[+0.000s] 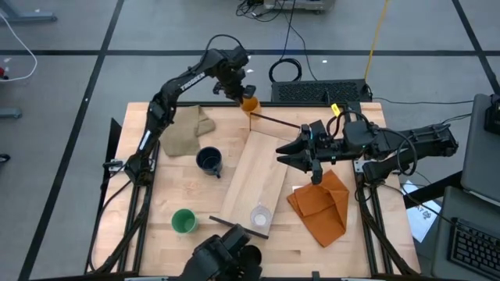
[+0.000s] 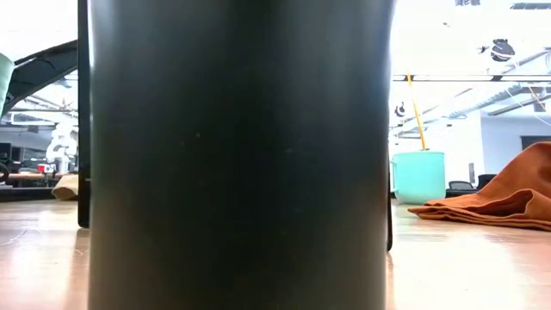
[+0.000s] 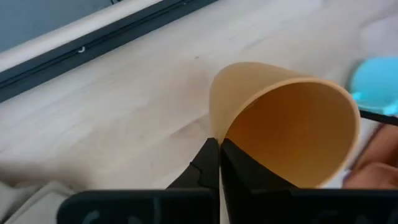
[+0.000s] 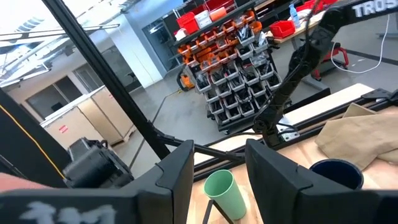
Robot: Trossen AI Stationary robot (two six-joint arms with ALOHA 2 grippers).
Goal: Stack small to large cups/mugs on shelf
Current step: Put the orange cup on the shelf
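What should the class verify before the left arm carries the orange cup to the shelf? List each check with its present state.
1. Left gripper shut on the orange cup wall: ok.
2. Clear cup standing on the shelf: ok.
3. Bare board left beside the clear cup: ok.
4. Right gripper away from the shelf: not ok, it hovers open over it.
5. Orange cup lifted off the table: ok.

Open bare wood between green plastic cup and dark navy mug. Crowded along long light-wood shelf board: clear plastic cup atop, crumpled orange cloth just beside.
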